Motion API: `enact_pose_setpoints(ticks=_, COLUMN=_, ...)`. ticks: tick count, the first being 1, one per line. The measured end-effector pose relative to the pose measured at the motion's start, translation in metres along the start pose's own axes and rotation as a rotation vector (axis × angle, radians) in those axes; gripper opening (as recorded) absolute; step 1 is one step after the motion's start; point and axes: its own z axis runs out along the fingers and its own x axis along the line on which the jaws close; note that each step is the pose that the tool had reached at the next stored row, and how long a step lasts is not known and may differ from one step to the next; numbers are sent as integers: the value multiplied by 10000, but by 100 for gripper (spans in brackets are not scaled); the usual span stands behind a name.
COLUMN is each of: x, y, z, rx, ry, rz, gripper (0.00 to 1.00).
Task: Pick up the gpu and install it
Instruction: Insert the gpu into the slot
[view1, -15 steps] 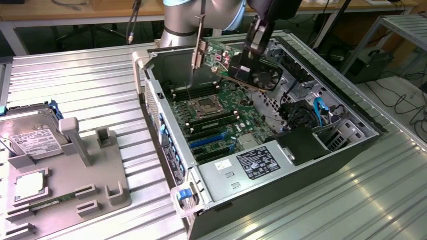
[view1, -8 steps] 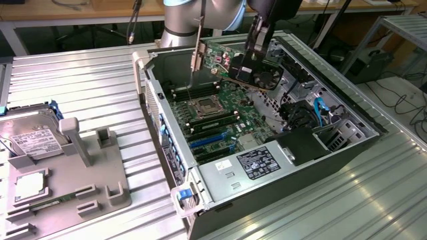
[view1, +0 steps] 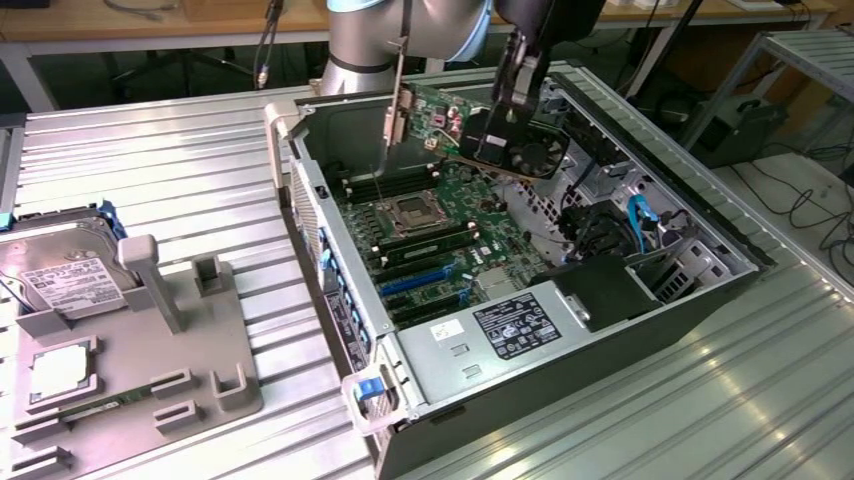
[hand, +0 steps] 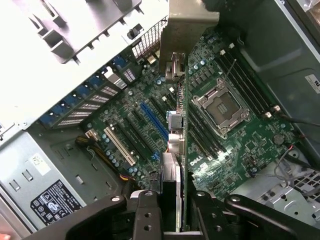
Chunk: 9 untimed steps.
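- Gripper (view1: 497, 130) holds the gpu (view1: 434, 115) in the air over the open case (view1: 727, 255), its fingers (hand: 146, 216) clamped one on each face of the card
- The gpu hangs tilted above the motherboard (view1: 447, 225), not seated in any slot, bracket (view1: 396, 95) at the exterior view's left end
- From the wrist the card is edge-on, near the blue slot (hand: 154, 121)
- Hard drive (view1: 60, 280) rests on the grey holder (view1: 187, 340), well apart

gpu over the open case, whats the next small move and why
Probably a short descent toward the long blue slot, checking alignment on the way. The gripper is shut on the gpu, which hangs above the motherboard over the open case, its lower edge clear of every slot, so it is not seated yet.
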Motion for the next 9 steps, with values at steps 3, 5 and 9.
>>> enact_pose_setpoints(ticks=3, x=0, y=0, z=0, rx=-2, ry=7, rz=-259, gripper=28)
enact_pose_setpoints(ticks=5, x=1, y=-1, z=1, rx=-1, ry=16, rz=-512, gripper=28)
enact_pose_setpoints(ticks=9, x=0, y=-1, z=2, rx=2, ry=37, rz=-1059, gripper=28)
